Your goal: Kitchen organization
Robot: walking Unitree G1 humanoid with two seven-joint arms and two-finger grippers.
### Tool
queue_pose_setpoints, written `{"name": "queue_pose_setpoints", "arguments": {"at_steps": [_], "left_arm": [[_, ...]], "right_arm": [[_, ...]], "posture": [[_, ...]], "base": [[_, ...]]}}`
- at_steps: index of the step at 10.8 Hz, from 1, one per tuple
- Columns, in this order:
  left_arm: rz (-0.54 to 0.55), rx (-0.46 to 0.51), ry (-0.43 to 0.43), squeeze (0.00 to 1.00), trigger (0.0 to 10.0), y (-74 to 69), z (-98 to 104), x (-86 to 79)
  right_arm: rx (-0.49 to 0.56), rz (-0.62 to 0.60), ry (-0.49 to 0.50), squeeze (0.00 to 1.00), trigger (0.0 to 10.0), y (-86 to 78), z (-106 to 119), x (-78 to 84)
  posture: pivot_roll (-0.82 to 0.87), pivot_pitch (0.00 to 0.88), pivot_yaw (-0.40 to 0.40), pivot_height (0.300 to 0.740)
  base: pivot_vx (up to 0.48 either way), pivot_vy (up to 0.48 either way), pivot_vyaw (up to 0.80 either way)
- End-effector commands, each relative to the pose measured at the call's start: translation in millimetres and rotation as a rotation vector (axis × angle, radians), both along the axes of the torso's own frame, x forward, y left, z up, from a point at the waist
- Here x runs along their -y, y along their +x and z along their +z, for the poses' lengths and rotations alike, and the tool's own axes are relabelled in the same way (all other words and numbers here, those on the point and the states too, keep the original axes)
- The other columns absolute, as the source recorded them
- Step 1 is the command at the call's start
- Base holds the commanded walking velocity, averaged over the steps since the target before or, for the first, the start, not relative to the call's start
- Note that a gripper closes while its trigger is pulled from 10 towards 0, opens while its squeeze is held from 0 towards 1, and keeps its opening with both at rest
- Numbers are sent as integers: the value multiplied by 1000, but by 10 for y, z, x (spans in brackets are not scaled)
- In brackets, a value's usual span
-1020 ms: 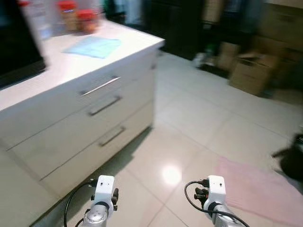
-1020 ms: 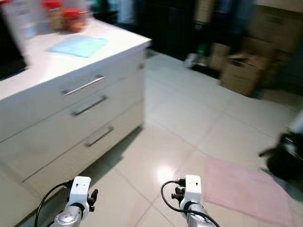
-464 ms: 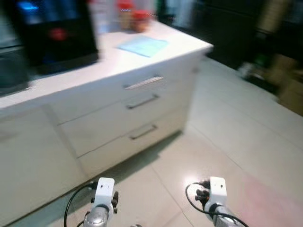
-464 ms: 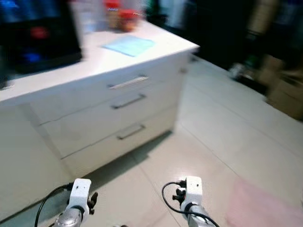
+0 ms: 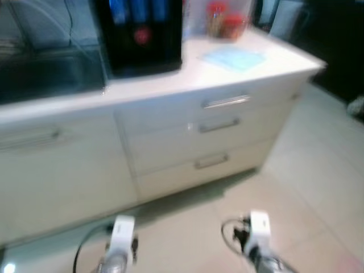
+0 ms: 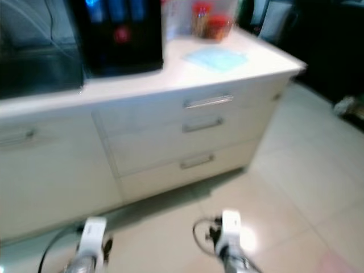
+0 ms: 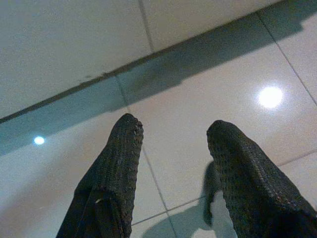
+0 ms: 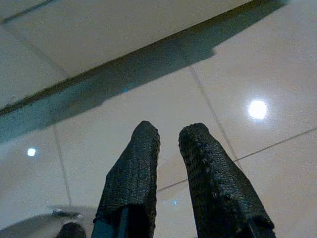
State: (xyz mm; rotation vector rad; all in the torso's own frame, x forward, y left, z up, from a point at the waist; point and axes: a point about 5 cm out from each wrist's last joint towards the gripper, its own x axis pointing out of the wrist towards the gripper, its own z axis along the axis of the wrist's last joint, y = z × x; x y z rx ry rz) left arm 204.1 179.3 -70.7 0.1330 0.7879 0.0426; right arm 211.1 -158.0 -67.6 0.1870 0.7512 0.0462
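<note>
step: looks like the approach phase to me. The robot is facing the white counter [image 5: 170,85] with both arms hanging over the tiled floor [image 5: 318,170], so no actual organizing is underway yet. Head views are pretty blurry too.

left hand: the left hand [image 7: 173,134] hangs well above the floor near the counter's base, fingers spread well apart, nothing in it.

right hand: the right hand [image 8: 169,135] is also well above the tiles, fingers close together with a narrow gap between them, holding nothing.

stuff to sort: my guess is the things on top. There's a light blue cloth [image 5: 234,57] lying flat near the counter's right end, and red-lidded jars [image 5: 226,23] behind it toward the back right corner. Too smeared to read the jars' contents or count them properly.

other bits: a big black appliance [image 5: 142,37] stands mid-counter with blue and red lights on its front, and a dark sink [image 5: 51,74] sits toward the left end. Three drawers [image 5: 219,128] with metal bar handles stack up under the right half.

next move: I'd say it needs to close in on the counter's front edge, settle, then raise an arm up to counter height.
</note>
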Motion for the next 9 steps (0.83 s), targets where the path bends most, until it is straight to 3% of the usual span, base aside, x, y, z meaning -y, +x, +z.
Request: {"name": "queue_pose_setpoints", "arguments": {"at_steps": [1, 8, 9], "left_arm": [[-10, -10, 11, 0, 10000, -15, -11, 12], [0, -18, 22, 0, 10000, -36, -21, -18], [3, -18, 21, 0, 10000, -37, -21, -15]], "right_arm": [[0, -16, -1, 0, 10000, -7, -1, 35], [-3, -11, 13, 0, 10000, -24, -11, 15], [-9, -9, 11, 0, 10000, -27, -14, 17]], "posture": [[130, 24, 16, 740], [136, 29, 15, 740], [137, 29, 11, 740]], "base": [[0, 0, 800], [0, 0, 800], [0, 0, 0]]}}
